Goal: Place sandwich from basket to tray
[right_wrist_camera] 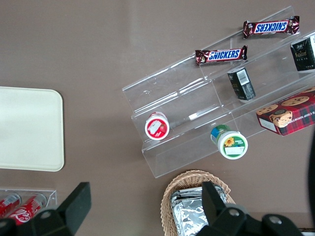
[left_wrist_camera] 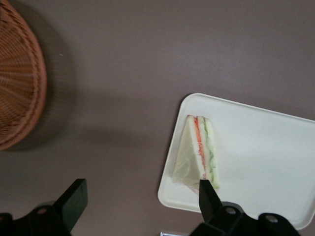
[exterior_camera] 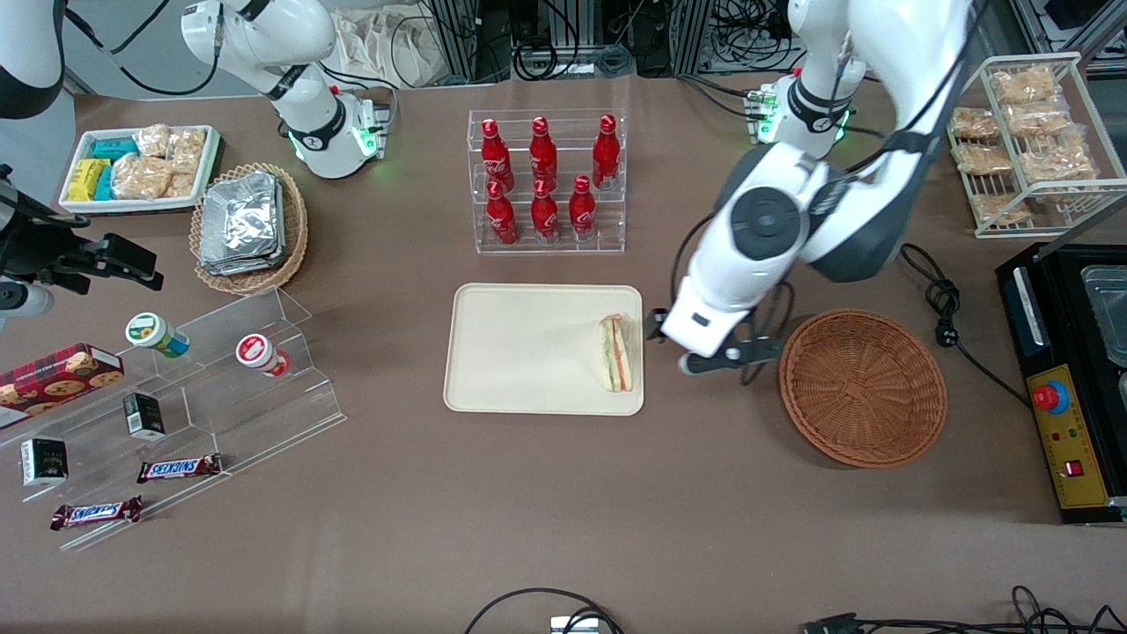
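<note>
The triangular sandwich (exterior_camera: 616, 352) (left_wrist_camera: 199, 155), pale bread with green and orange filling, lies on the cream tray (exterior_camera: 519, 352) (left_wrist_camera: 261, 157), at the tray's end toward the working arm. The round orange-brown wicker basket (exterior_camera: 863, 387) (left_wrist_camera: 19, 83) stands on the table farther toward that end and has nothing in it. My gripper (exterior_camera: 673, 345) (left_wrist_camera: 141, 189) hovers over bare table between tray and basket, just off the tray's edge. It is open and holds nothing; one fingertip (left_wrist_camera: 205, 191) overlaps the sandwich's corner in the wrist view.
A clear rack of red cola bottles (exterior_camera: 546, 180) stands farther from the camera than the tray. A tan basket of foil packets (exterior_camera: 251, 224), a white snack tray (exterior_camera: 141, 167) and an acrylic stepped shelf (exterior_camera: 202, 387) lie toward the parked arm's end. A wire snack rack (exterior_camera: 1030, 141) and a black machine (exterior_camera: 1065, 379) stand past the basket.
</note>
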You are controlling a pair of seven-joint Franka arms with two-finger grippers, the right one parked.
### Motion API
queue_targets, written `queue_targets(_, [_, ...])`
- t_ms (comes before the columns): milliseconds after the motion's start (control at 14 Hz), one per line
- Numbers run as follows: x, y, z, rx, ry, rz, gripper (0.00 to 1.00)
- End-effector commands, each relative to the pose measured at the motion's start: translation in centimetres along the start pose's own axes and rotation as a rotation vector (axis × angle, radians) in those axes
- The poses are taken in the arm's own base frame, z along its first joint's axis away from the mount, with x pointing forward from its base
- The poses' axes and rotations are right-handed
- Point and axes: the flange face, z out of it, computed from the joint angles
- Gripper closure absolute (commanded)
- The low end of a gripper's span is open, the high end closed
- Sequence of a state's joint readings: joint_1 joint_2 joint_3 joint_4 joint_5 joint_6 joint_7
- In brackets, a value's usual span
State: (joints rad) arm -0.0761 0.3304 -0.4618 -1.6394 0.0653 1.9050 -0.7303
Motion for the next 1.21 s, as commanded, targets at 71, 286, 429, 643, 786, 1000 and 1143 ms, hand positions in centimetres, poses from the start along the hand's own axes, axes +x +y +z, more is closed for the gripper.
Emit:
queue_targets(71, [1.5, -8.4, -5.3, -0.020, -0.049, 0.048, 0.00])
queue_targets(286, [1.5, -14.3, -9.0, 0.000, -0.052, 0.062, 0.00])
queue_targets(429, [0.1, -16.5, -10.3, 0.025, -0.025, 0.109, 0.00])
queue_targets(643, [-0.4, -20.7, -12.3, 0.036, 0.020, 0.104, 0.00])
queue_targets(786, [-0.5, -21.8, -12.6, 0.069, 0.046, 0.129, 0.00])
queue_targets(1000, [-0.2, -22.1, -12.8, 0.090, 0.073, 0.165, 0.00])
queue_targets(1143, [0.0, -22.6, -13.6, 0.094, 0.084, 0.161, 0.00])
